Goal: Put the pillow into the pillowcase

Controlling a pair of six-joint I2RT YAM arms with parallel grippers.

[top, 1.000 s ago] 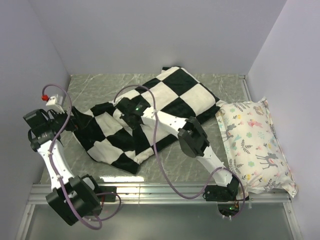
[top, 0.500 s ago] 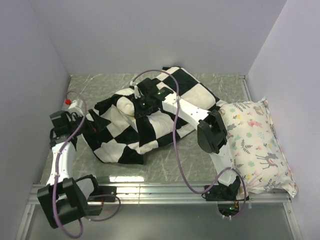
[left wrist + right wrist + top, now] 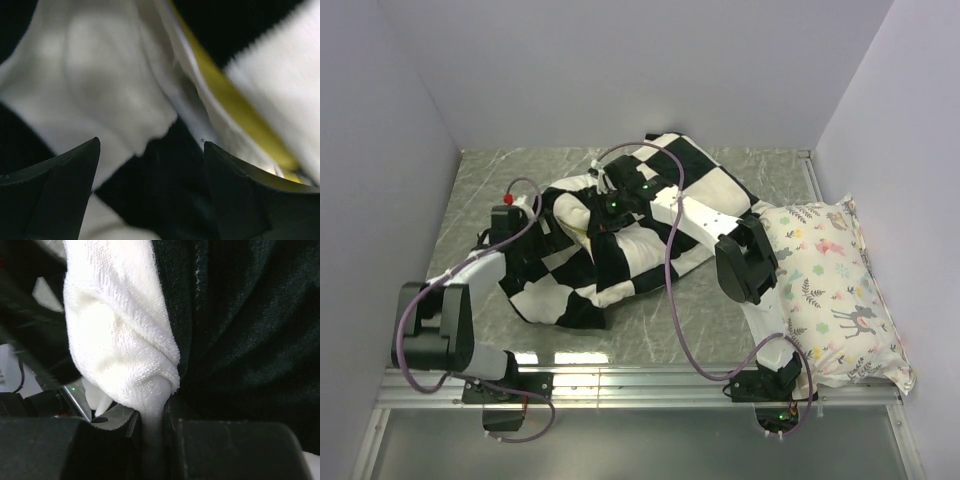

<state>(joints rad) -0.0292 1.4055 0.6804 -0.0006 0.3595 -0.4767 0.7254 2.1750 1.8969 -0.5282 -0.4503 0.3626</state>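
Observation:
The black-and-white checkered pillowcase point(image 3: 695, 180) lies bunched in the middle of the table. My right gripper point(image 3: 608, 205) is shut on a fold of its fluffy white fabric point(image 3: 125, 340), pinched between the jaws of the right gripper point(image 3: 152, 440). My left gripper point(image 3: 535, 235) is at the case's left edge, and the left gripper point(image 3: 151, 145) is open over black and white cloth. The pillowcase point(image 3: 235, 120) shows there as smooth white cloth with a yellow band.
A deer-and-plant-print pillow point(image 3: 830, 285) lies along the right wall. Grey walls close in the left, back and right. A metal rail point(image 3: 640, 380) runs along the near edge by the arm bases. Purple cables loop over both arms.
The left arm swung in from the left wall to the pillowcase's left edge. The right gripper pulled fabric up and back, bunching the flat case into a heap.

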